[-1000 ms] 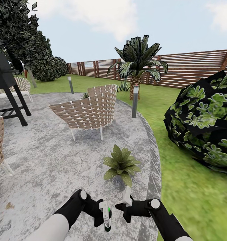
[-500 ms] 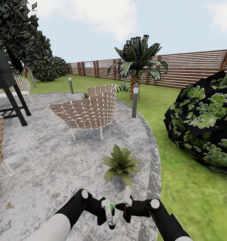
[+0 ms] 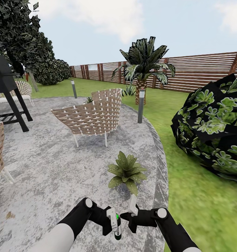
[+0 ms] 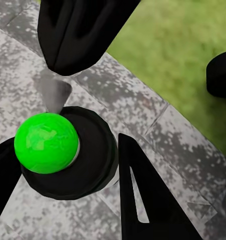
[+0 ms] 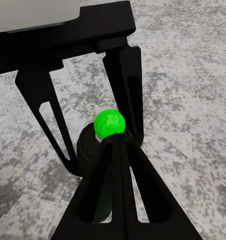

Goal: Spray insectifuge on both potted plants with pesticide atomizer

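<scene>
Head view gives you the garden: a lawn (image 3: 188, 196) closed by a slat fence (image 3: 202, 71), and on it the round stone patio (image 3: 45, 175) where you stand. A big dark bush (image 3: 213, 129) sits on the grass at your right, close to the patio edge. A palm (image 3: 143, 66) rises near the fence. A woven chair (image 3: 92, 117) stands on the patio ahead, and a lamp post (image 3: 141, 105) is just beside the patio rim.

One potted plant (image 3: 127, 171) is on the stone near the rim, just ahead of your two grippers. A second small plant (image 3: 88, 100) peeks from behind the chair.

Your left gripper (image 3: 113, 222) is clamped on the atomizer (image 3: 116, 225), which hangs low over the patio, its green cap (image 4: 45, 142) between the black fingers (image 4: 148, 200) in the left wrist view. Your right gripper (image 3: 129, 211) is just beside the atomizer; its jaws are together.
</scene>
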`<state>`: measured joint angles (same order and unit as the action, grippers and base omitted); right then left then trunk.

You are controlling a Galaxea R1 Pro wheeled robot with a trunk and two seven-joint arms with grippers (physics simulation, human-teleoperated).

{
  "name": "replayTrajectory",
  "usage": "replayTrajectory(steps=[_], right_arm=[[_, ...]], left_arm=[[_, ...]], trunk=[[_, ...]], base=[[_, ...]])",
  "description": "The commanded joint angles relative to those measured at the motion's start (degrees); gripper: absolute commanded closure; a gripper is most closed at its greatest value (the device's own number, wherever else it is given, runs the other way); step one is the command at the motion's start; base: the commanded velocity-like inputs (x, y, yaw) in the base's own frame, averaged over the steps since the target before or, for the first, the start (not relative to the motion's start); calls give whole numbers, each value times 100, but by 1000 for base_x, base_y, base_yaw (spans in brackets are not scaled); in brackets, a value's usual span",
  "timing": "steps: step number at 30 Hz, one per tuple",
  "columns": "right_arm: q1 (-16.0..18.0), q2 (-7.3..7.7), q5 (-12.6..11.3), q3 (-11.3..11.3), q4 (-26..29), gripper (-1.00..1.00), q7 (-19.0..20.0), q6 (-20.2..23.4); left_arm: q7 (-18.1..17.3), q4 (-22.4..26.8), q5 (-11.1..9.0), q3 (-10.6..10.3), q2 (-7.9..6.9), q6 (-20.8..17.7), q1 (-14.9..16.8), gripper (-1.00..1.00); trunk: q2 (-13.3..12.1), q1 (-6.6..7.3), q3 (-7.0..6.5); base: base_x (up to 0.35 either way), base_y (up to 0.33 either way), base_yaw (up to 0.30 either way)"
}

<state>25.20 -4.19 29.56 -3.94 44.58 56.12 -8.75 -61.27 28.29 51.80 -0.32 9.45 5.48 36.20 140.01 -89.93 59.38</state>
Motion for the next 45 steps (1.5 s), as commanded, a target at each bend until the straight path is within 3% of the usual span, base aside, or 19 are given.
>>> replayTrajectory(steps=[1, 20, 25, 26, 30, 36, 37, 39, 40, 41, 42, 45], right_arm=[[2, -1, 61, 8, 6, 100, 4, -50], [2, -2, 68, 8, -2, 100, 4, -53], [2, 4, 74, 0, -20, 100, 4, -55], [2, 5, 75, -1, -26, 100, 4, -56], [2, 22, 82, -1, -43, 100, 4, -59], [2, 64, 87, -7, -60, 100, 4, -69], [2, 85, 123, -9, -62, 100, 4, -72], [2, 138, 201, -2, -73, 100, 4, -74], [2, 182, 217, 5, -99, -100, -1, -78], [2, 408, 225, 45, -556, -100, -397, -93], [2, 630, 205, 50, -1021, -100, -958, -107], [-4, 868, 192, 51, -2045, -100, -2119, -387]], left_arm=[[-8, 7, 49, 6, 3, 58, 2, 100], [-8, 9, 49, 6, 55, 52, 2, 100], [74, -11, 76, -2, -46, 56, 2, 100], [87, -20, 93, -2, -98, 57, 2, 100], [114, -34, 113, -19, -680, 58, -10, 100], [115, 29, 79, 12, -1352, 67, -425, 100], [126, 31, 67, 22, -1523, 67, -458, 100], [141, 7, 60, 38, -1716, 67, -482, 100], [169, -14, 59, 44, -1784, 64, -488, 100], [981, -217, 16, 72, -1845, 41, -498, 100], [1601, -455, -152, 193, -1817, 40, -499, 100], [2470, -1017, -819, 375, -1785, 57, -499, 100]], trunk=[[2, 1, 5], [2, 1, 5], [2, 1, 5], [2, 1, 5], [2, 1, 5], [2, 1, 5], [2, 1, 5], [2, 1, 5], [2, 1, 5], [2, 1, 5], [2, 1, 5], [2, 1, 5]], base=[[0, 0, 0], [0, 0, 0], [0, 0, 0], [0, 0, 0], [0, 0, 0], [0, 0, 0], [0, 0, 0], [0, 0, 0], [0, 0, 0], [0, 0, 0], [0, 0, 0], [0, 0, 0]])
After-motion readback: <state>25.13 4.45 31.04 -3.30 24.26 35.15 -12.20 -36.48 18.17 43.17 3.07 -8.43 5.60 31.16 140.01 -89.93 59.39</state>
